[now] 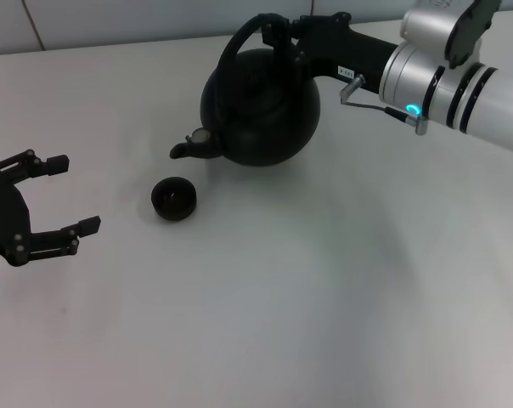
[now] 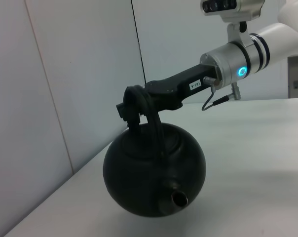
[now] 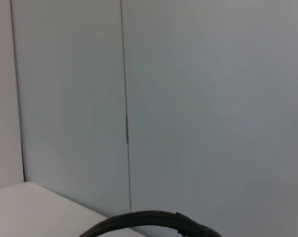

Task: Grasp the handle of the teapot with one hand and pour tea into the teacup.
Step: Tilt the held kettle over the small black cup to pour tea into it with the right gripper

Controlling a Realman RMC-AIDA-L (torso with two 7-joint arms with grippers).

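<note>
The white counter fills the head view, with a panelled wall behind it that the wrist views show more fully. Held above it, toward the far side, is the teapot, round and matte black, its spout aimed at the robot's left. Only the left wrist view reveals that the teapot is tipped forward, spout mouth low and facing the camera; its base is clear of the counter.

The right pincer reaches in from the right and is clamped on the crown of the handle; the left wrist view shows its black fingers wrapped around the hoop. The right wrist view shows only a slice of the handle against the wall.

The left pincer hangs near the counter's left edge, fingers spread wide, holding nothing.

The teacup stands upright just below and beside the spout tip, apart from the teapot, visible in the head view alone.
</note>
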